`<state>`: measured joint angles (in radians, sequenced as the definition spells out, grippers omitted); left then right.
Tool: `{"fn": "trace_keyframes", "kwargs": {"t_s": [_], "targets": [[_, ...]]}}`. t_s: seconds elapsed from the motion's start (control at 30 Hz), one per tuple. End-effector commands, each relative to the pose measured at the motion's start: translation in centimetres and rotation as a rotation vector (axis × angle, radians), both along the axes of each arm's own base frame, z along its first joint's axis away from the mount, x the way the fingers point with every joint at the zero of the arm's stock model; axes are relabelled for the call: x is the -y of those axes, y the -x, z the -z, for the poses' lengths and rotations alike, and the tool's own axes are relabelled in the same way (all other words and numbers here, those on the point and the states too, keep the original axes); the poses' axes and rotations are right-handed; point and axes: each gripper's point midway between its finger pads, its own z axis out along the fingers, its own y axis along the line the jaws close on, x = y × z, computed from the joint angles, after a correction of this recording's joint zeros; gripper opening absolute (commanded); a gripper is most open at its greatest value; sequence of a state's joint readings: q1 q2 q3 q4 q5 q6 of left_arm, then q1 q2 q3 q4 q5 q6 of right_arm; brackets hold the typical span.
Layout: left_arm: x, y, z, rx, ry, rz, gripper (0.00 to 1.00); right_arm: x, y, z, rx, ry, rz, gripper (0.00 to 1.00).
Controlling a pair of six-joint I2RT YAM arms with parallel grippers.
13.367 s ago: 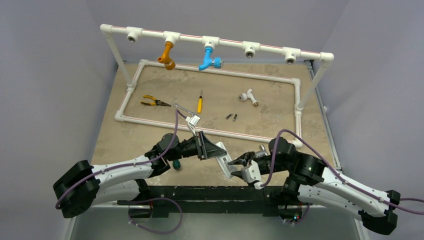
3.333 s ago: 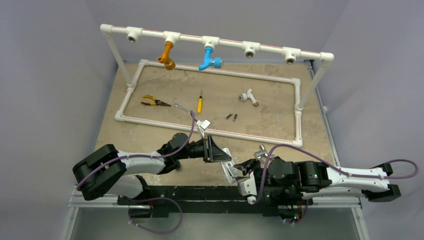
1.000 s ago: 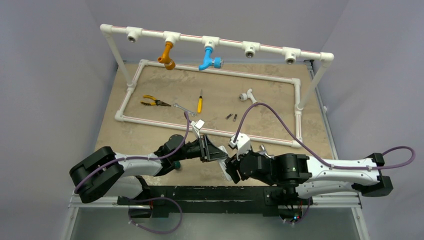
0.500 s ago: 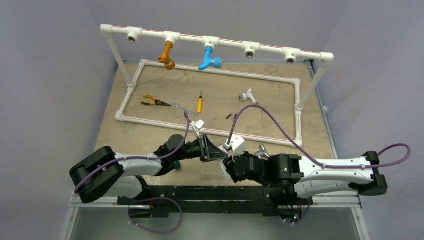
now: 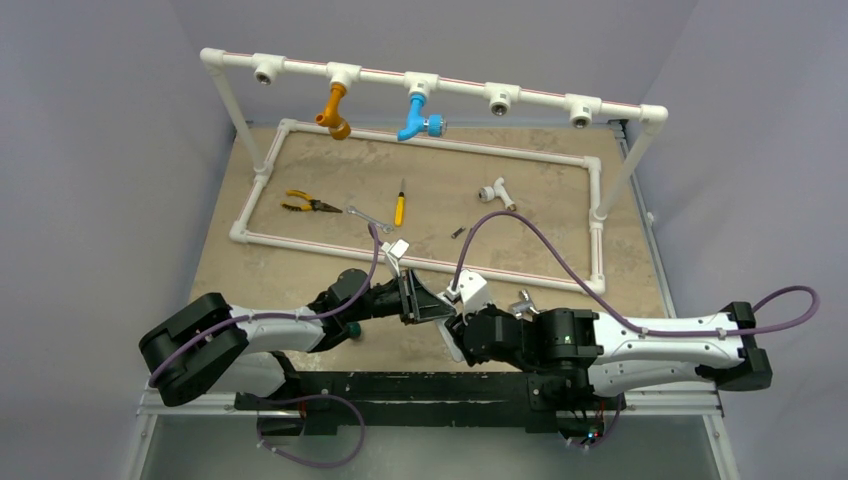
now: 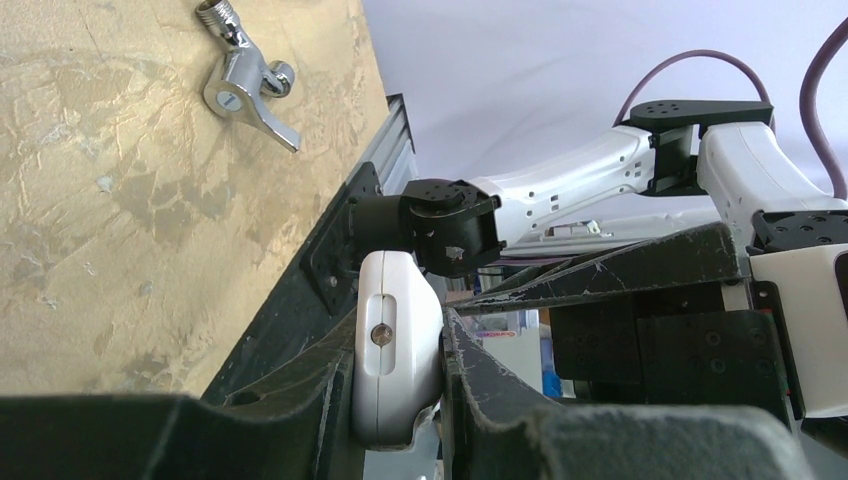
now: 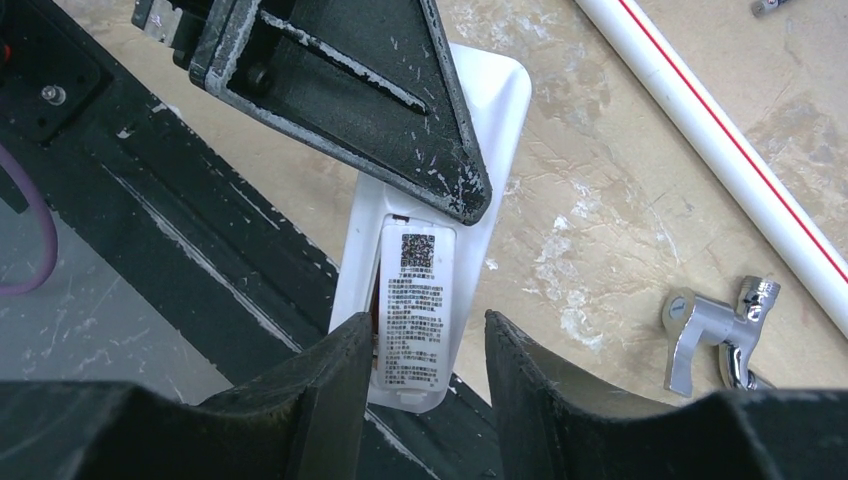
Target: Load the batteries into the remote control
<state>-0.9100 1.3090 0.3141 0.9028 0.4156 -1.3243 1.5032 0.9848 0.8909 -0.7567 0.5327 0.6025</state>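
The left gripper [image 6: 398, 335] clamps the white remote control [image 7: 480, 110]. The right gripper [image 7: 428, 335] hovers over its labelled back, fingers parted; contact unclear.

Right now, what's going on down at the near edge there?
The left claw is clamped on the remote control, holding it at the near edge of the table. The right claw sits open over its labelled back cover, which looks loose. Two batteries lie out past the white pipe.
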Motion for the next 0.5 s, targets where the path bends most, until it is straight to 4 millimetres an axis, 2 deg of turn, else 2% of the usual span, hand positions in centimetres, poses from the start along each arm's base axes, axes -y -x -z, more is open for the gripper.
{"fn": "trace_keyframes", "kwargs": {"t_s": [0.0,0.27,0.47], "targets": [[0.32,-0.22,-2.25,0.058,0.068,0.008,0.0,0.59,-0.17,0.79,0.0,0.035,0.02,0.43],[0.21,-0.23,-2.15,0.057,0.066,0.003,0.0,1.06,-0.21,1.16,0.003,0.069,0.023,0.36],[0.22,-0.24,-2.01,0.055,0.063,0.002,0.0,0.82,-0.25,0.37,0.005,0.028,0.024,0.3]]}}
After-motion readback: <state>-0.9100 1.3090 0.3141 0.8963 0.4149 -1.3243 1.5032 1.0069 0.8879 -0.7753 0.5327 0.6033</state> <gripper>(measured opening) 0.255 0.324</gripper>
